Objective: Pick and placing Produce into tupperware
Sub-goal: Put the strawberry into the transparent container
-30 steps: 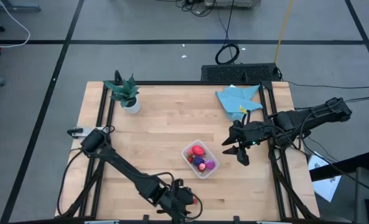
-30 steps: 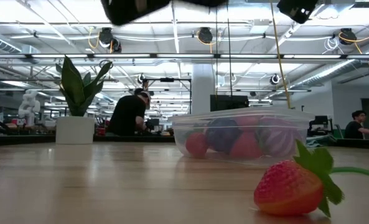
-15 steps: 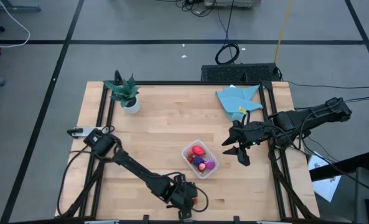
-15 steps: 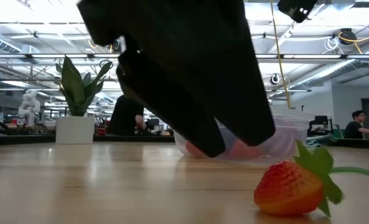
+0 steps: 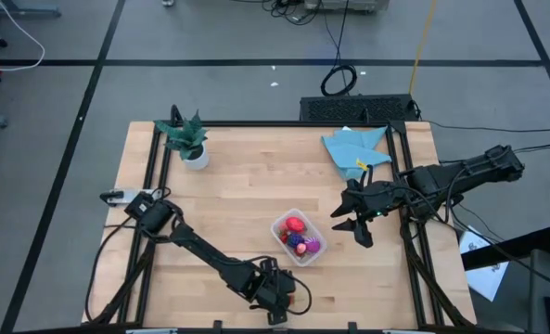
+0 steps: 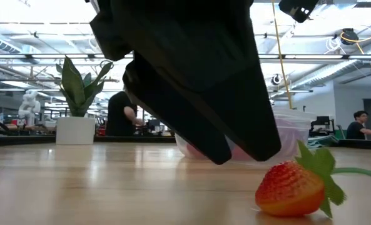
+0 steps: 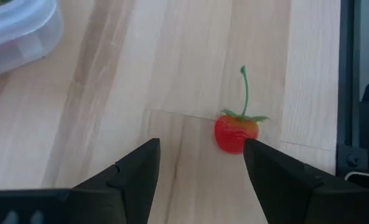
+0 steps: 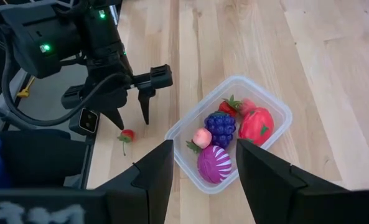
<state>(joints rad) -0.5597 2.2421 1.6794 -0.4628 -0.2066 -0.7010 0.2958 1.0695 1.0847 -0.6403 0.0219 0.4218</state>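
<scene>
The clear tupperware stands on the wooden table and holds several toy fruits: a red piece, a dark purple one, a magenta striped one and small berries. A lone red strawberry with a green stem lies on the table close to the near edge. My left gripper hangs open just above it, fingers pointing down, touching nothing. In the high view that gripper hides most of the strawberry. My right gripper hovers open to the right of the tub.
A green potted plant stands at the far left corner and a blue cloth lies at the far right. Dark frame rails run along both sides of the table. Bare wood lies left of the tub. People sit in the room behind.
My left gripper has moved a little toward the table's right along the near edge and come down over the strawberry, dropping into the low view, where it now covers much of the tub. The strawberry and the tub have stayed in place.
</scene>
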